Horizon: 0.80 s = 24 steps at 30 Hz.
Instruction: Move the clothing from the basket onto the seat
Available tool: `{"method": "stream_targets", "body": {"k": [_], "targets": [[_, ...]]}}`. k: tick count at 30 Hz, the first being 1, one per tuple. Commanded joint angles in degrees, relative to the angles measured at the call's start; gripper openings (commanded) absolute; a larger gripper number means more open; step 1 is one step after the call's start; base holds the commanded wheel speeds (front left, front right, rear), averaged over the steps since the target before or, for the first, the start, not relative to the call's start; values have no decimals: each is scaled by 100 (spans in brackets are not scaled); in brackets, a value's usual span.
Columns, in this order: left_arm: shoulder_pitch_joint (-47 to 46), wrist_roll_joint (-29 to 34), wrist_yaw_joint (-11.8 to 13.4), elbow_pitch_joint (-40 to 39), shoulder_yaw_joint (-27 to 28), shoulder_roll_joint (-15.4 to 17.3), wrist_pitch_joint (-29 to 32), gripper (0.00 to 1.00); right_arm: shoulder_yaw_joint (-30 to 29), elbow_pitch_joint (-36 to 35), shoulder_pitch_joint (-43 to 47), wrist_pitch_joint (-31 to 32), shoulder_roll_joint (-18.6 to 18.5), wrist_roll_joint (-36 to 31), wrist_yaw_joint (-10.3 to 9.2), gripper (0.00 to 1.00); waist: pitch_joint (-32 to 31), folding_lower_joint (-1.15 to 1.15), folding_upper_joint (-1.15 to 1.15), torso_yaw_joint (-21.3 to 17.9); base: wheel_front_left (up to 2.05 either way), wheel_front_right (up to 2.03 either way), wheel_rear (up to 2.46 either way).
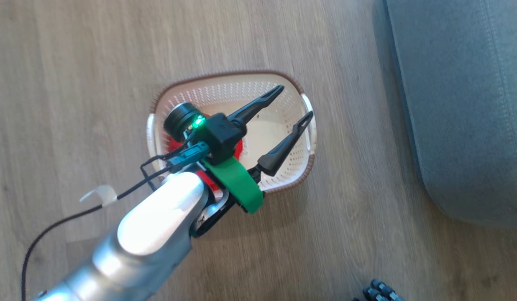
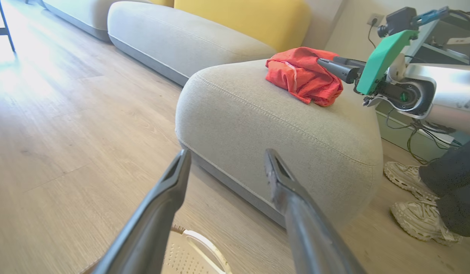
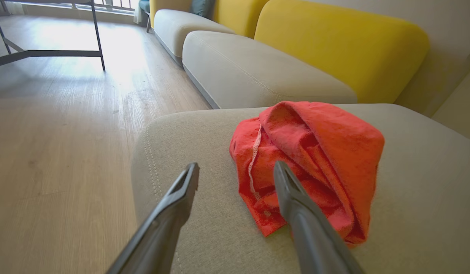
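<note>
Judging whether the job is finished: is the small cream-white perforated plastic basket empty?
No, bright red fabric clothing lies in the basket, partly hidden beneath the open left gripper.

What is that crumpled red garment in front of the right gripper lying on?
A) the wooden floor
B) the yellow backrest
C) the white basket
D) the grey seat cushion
D: the red garment sits crumpled on top of the grey seat cushion, by the open right gripper.
</note>
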Motion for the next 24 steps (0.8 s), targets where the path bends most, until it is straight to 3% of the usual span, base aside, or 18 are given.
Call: {"method": "stream_targets", "body": {"k": [1, 15, 24], "targets": [[17, 35, 4, -138, 234, -2, -24, 100, 91, -216, 150, -29, -84, 0, 40, 100, -213, 0, 0, 156, 0, 0, 0], [876, 249, 4, 184, 1374, -252, -24, 100, 1309, -787, 507, -29, 333, 230, 40, 100, -1211, 0, 0, 896, 0, 0, 0], [1446, 640, 4, 457, 2490, -414, -24, 100, 1963, -835, 694, -29, 559, 418, 40, 100, -1772, 0, 0, 1210, 0, 0, 0]]}}
